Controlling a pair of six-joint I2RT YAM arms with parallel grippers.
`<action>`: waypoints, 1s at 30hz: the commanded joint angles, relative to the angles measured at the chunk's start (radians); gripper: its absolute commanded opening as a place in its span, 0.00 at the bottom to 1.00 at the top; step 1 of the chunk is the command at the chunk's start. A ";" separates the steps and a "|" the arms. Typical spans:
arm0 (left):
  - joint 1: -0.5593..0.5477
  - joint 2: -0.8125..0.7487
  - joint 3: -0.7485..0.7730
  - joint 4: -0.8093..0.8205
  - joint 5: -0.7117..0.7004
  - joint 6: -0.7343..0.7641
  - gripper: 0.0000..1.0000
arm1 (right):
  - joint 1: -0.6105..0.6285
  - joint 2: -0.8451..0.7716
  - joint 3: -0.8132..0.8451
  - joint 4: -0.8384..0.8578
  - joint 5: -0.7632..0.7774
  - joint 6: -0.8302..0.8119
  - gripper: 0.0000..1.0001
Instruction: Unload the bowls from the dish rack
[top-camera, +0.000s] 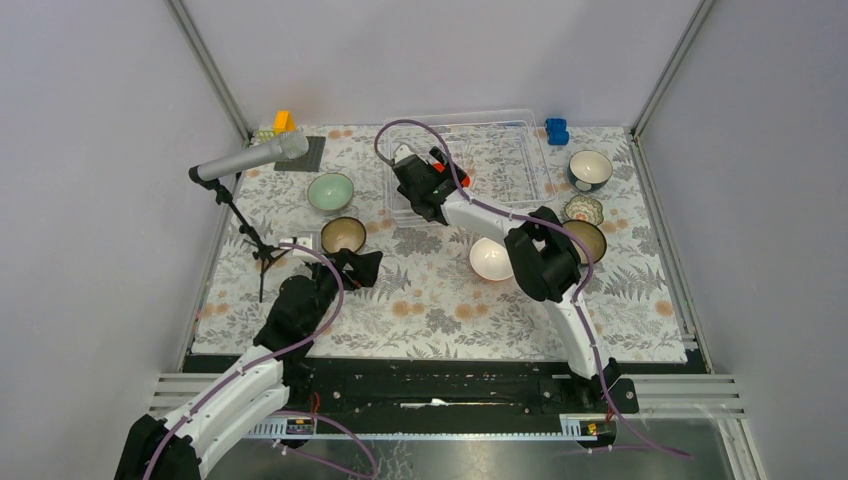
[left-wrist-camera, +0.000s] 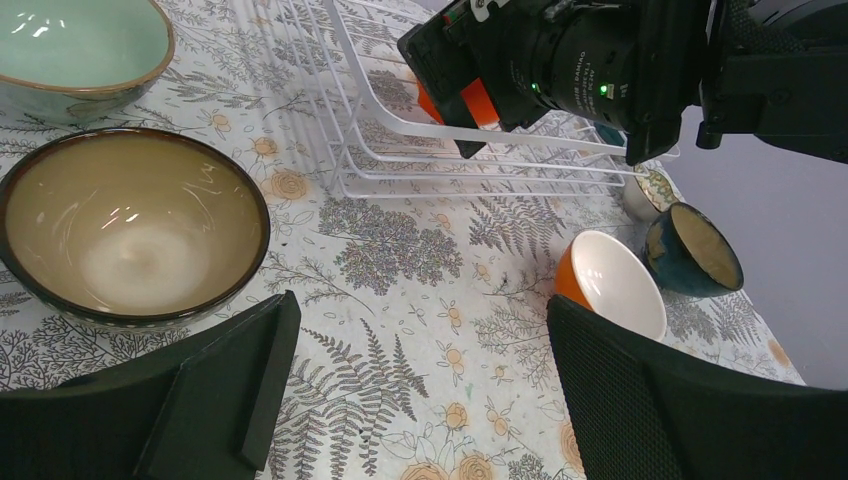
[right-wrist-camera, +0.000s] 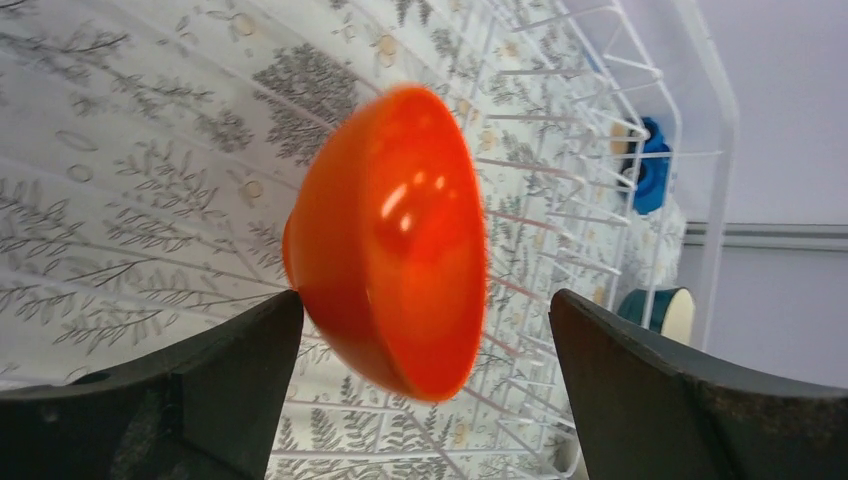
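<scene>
The right hand is spread wide in the dish rack, one finger on each side of an orange bowl standing on edge; whether either finger touches it is unclear. The left hand, also spread, hangs over the tabletop, farther off.

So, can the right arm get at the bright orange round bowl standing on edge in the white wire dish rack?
Probably yes: the right gripper is open with the orange bowl between its fingers; only the dish rack wires are behind it.
</scene>
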 joint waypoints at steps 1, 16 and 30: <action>-0.002 -0.009 0.011 0.039 -0.012 0.006 0.99 | 0.005 -0.016 0.063 -0.096 -0.105 0.066 0.99; -0.002 -0.008 0.012 0.040 -0.011 0.007 0.99 | 0.005 -0.048 0.012 -0.148 -0.183 0.087 0.52; -0.002 -0.009 0.013 0.039 -0.013 0.010 0.99 | 0.007 -0.138 -0.006 -0.090 -0.213 0.075 0.22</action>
